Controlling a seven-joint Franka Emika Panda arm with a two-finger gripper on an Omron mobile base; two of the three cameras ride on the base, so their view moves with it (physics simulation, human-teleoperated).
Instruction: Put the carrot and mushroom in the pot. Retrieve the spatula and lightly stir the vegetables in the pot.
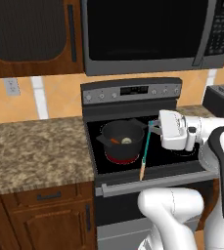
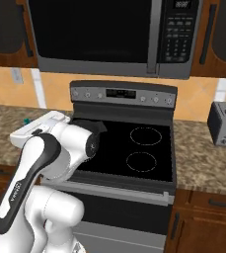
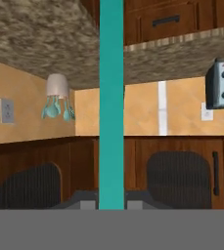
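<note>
Kitchen stove (image 1: 177,161) with the pot (image 1: 122,140) on its near left burner, carrot (image 1: 114,141) and mushroom (image 1: 126,140) inside. Gripper (image 1: 155,128), closed on the spatula (image 1: 145,149) handle's top, holds it hanging just right of the pot. Risk: the tan end strikes the pot's rim or handle and tips it, judging by their closeness.

The black glass stove top (image 1: 182,158) carries the round dark pot (image 1: 122,139) on its glowing red burner (image 1: 122,158), flanked by speckled brown granite countertop (image 1: 35,149) bearing a grey toaster (image 2: 224,123).
</note>
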